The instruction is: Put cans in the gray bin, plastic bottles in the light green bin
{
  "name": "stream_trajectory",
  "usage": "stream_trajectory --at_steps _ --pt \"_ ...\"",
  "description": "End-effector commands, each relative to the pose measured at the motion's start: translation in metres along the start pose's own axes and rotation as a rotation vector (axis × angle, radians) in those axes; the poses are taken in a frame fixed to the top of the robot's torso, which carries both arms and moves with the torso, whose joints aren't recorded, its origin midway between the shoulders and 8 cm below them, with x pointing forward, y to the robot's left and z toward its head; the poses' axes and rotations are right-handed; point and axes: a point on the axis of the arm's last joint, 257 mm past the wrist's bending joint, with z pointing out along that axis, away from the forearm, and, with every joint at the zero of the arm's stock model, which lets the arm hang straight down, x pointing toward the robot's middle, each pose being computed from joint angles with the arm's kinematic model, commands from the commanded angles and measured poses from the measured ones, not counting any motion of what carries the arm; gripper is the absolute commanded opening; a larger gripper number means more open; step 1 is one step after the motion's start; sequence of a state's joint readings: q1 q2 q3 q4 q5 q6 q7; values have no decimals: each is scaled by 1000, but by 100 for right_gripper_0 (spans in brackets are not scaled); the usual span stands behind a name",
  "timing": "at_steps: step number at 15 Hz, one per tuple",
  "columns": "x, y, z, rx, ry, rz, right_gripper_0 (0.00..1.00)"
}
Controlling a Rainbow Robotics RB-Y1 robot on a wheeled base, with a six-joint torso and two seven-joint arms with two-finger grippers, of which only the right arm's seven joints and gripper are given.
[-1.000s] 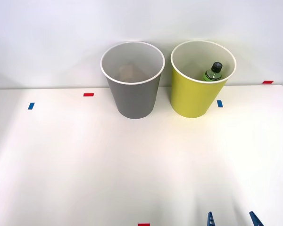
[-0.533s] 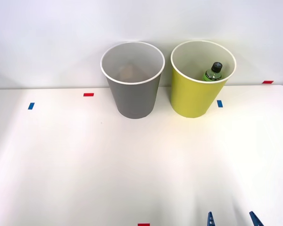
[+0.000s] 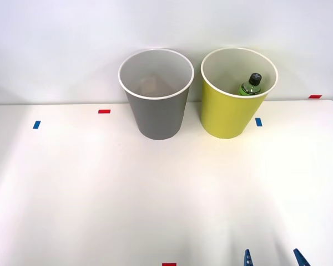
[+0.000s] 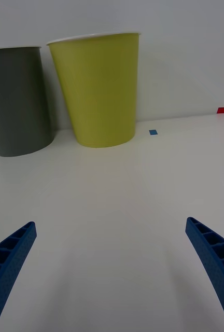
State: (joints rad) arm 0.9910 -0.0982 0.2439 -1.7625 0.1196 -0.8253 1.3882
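- The gray bin [image 3: 156, 94] and the light green bin [image 3: 238, 93] stand upright side by side near the far edge of the white table [image 3: 155, 194], close together but not touching — the gray one to the left, the green one to the right.
- Both are tall, round, tapered buckets with white rims and pale insides, wider at the mouth than at the base.
- A green plastic bottle [image 3: 251, 85] with a black cap lies inside the light green bin, leaning against its far-right wall, cap up; its long axis tilts steeply upward and its lower part is hidden by the bin's near wall.
- Something pale lies at the bottom of the gray bin; what it is cannot be told.
- The right gripper [image 3: 270, 257] sits at the near edge of the table, right of centre, its blue ribbed fingers [image 4: 8, 254] spread wide apart and holding nothing.
- From gripper to bins the tabletop is bare — small red and blue tape marks [image 3: 104, 111] dot its edges.
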Motion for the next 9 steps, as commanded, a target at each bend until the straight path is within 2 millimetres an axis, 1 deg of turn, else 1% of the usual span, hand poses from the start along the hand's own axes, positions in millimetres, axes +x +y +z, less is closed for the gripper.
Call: stream_trajectory --at_steps 1,9 --pt "0 0 0 0 0 0 100" --pt "0 0 0 0 0 0 100"
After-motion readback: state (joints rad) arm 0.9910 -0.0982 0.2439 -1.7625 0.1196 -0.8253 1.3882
